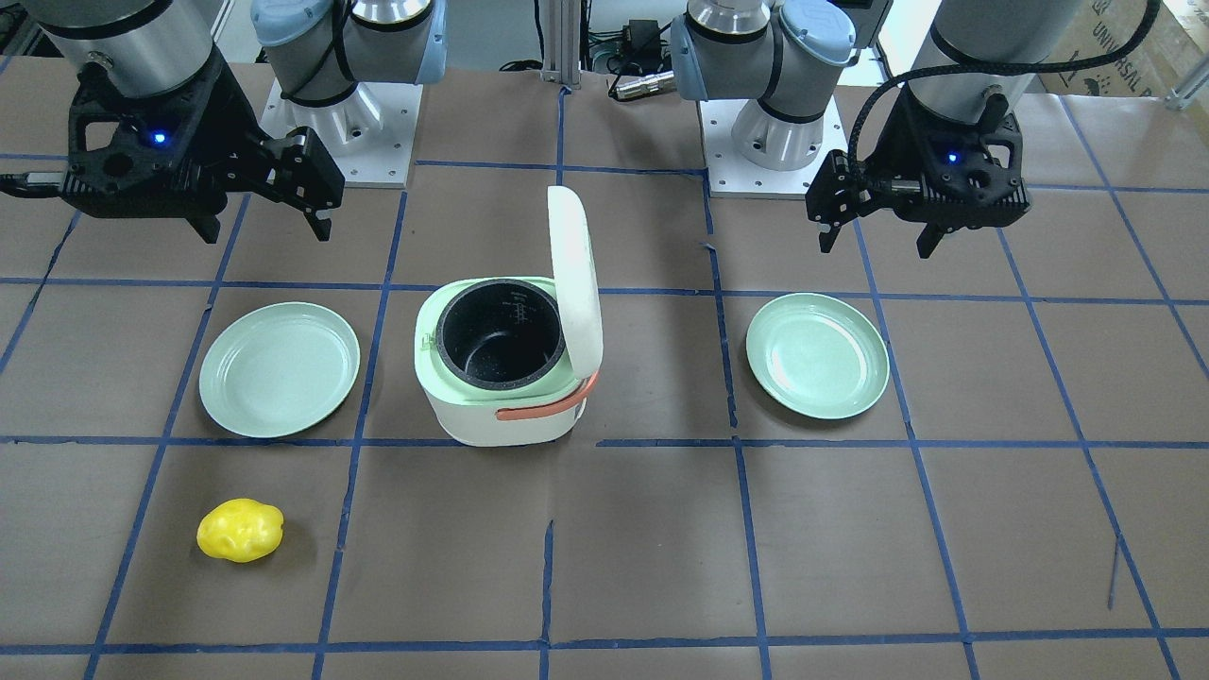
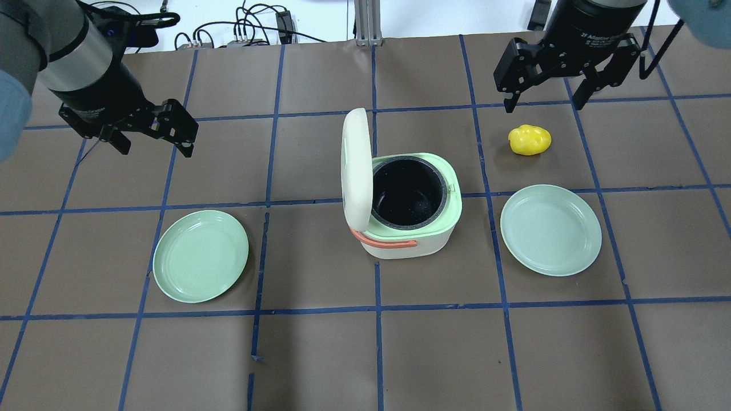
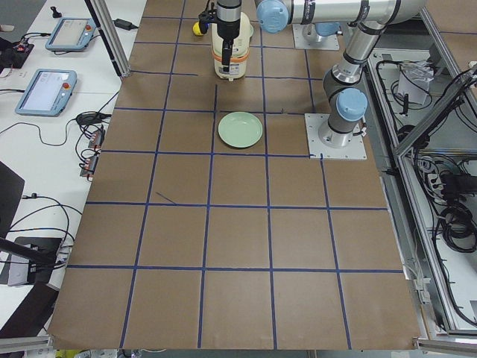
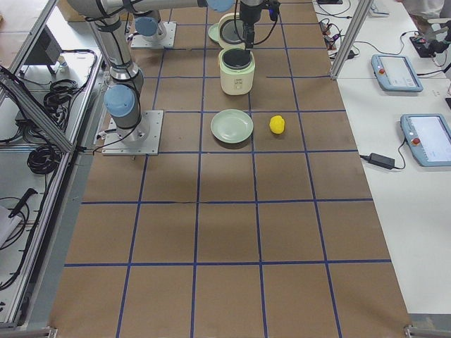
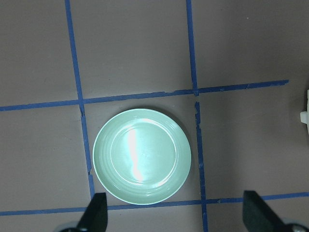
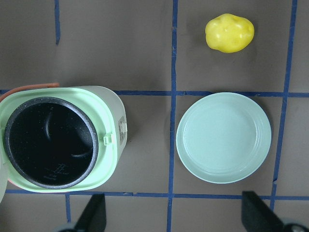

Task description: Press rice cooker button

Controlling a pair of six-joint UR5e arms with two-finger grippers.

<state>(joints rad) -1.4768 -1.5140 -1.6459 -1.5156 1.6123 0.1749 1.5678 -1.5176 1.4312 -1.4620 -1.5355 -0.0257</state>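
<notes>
The rice cooker stands at the table's middle with its white lid up and the black inner pot bare. It also shows in the front view and the right wrist view. A small latch button sits on its side wall toward the right plate. My left gripper hangs open and empty above the table, far left of the cooker. My right gripper hangs open and empty, above and beyond the yellow object. Neither touches the cooker.
A green plate lies left of the cooker and another green plate lies right of it. A yellow potato-like object lies beyond the right plate. The cooker has an orange handle.
</notes>
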